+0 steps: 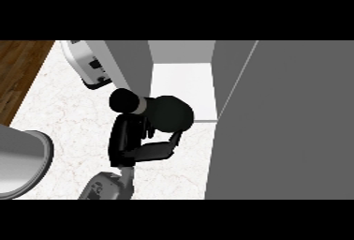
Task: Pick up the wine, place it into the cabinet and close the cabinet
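The wine bottle (171, 112) is dark, with a white band under its black cap. It is held just in front of the open cabinet (181, 86), at the front edge of the white shelf inside. My left hand (146, 152) is shut on it from the near side, with the thumb curled under the bottle's right side and the fingers along its left. The grey forearm comes in from the lower edge. The cabinet door (283, 122) stands open on the right, a wide grey panel. My right hand shows nowhere.
A white toaster (88, 64) stands at the back left on the marble counter (69, 117). A large rounded grey object (21, 161) fills the left edge. Wooden floor (17, 70) shows beyond the counter's left edge.
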Motion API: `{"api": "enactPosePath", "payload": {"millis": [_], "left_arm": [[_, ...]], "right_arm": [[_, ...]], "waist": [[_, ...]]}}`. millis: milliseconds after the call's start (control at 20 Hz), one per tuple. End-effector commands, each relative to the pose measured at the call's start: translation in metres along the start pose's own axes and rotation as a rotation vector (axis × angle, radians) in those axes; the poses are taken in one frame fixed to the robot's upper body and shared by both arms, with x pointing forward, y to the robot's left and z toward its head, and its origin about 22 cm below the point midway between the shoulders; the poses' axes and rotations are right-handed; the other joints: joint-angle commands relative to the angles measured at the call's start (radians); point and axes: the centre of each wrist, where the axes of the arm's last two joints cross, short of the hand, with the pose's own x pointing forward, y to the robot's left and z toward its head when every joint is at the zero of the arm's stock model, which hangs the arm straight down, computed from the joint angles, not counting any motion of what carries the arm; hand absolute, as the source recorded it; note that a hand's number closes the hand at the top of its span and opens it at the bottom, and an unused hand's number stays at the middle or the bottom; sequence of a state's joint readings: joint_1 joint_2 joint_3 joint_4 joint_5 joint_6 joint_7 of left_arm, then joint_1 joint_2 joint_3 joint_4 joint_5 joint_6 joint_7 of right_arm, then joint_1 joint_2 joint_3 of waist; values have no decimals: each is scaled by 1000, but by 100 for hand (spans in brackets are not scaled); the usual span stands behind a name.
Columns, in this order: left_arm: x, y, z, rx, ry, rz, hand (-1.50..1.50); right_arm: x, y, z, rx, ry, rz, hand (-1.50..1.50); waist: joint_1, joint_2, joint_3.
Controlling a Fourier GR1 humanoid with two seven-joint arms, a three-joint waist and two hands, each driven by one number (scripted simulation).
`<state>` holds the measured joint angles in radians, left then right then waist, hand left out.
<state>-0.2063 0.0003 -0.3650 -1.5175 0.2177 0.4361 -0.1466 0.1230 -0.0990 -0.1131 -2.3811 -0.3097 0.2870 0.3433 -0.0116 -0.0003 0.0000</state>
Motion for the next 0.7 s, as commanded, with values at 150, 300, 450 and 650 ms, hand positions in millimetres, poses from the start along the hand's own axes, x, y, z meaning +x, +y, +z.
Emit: {"api": "enactPosePath", "payload": {"millis": [150,300,450,650], "left_arm": [[-13,-7,-34,28,-32,-113,150],[-35,-16,-28,26,-26,-154,150],[-51,-21,-34,57,12,-179,150],[-46,-16,-46,49,16,-190,150]], "right_arm": [[13,5,11,24,-31,-36,-150],[-5,-17,0,21,-57,-21,-150],[6,-12,17,38,-46,-37,-150],[4,-17,8,15,-43,-26,-150]], "waist": [[0,0,0],[1,2,0],[-12,2,0],[2,1,0]]}}
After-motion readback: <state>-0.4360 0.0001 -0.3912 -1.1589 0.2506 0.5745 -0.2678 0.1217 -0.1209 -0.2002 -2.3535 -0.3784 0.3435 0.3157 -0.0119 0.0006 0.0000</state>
